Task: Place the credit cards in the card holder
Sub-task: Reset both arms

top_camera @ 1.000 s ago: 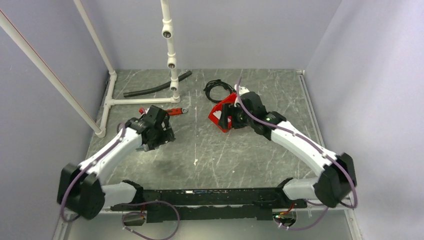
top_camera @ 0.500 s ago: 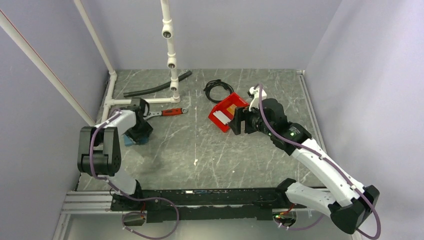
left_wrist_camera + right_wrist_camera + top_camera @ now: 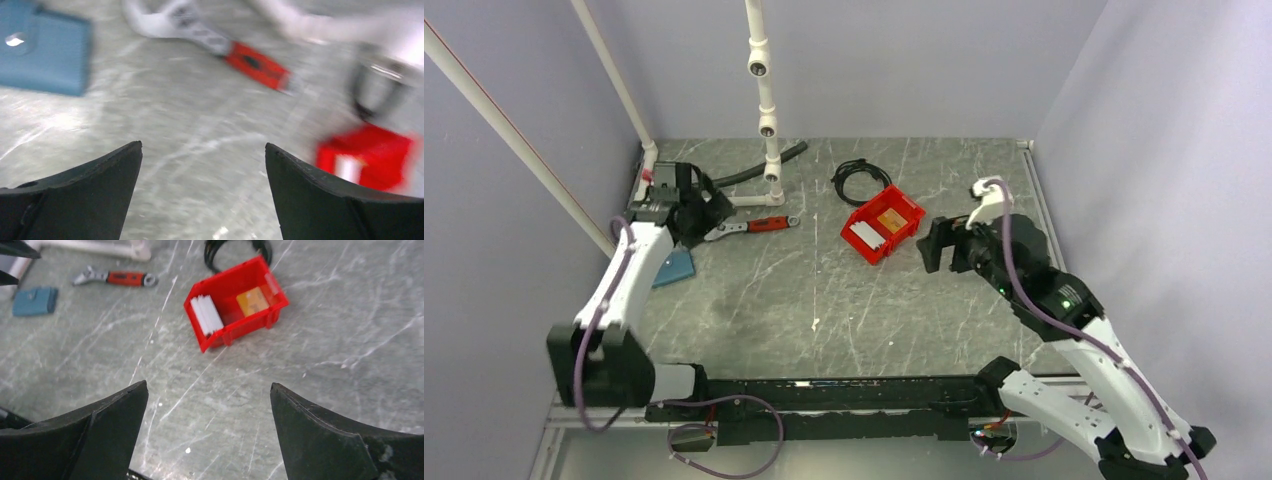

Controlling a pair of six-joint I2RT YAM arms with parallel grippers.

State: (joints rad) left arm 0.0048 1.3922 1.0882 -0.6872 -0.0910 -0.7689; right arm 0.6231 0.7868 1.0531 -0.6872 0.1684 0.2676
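From overhead we see a grey marbled table with a robot arm at each side. The card holder [image 3: 674,268], a flat blue sleeve, lies closed on the table at the left of the frame, just below the left gripper [image 3: 707,214]. In the left wrist view the sleeve sits in the upper left corner and the left gripper's two dark fingers stand wide apart with nothing between them. The picture is blurred. A red-handled wrench [image 3: 759,225] lies just right of that gripper. Near the centre sits a red bin [image 3: 876,256] holding both credit cards: the white card [image 3: 864,236] at its lower left end and the tan-orange card [image 3: 891,220] at its upper right end. The right gripper [image 3: 932,246] hovers just right of the bin, apart from it. In the right wrist view its fingers are also spread wide and empty, high above the table, with the bin in the upper middle of the frame. A coiled black cable [image 3: 859,178] lies just above the bin.
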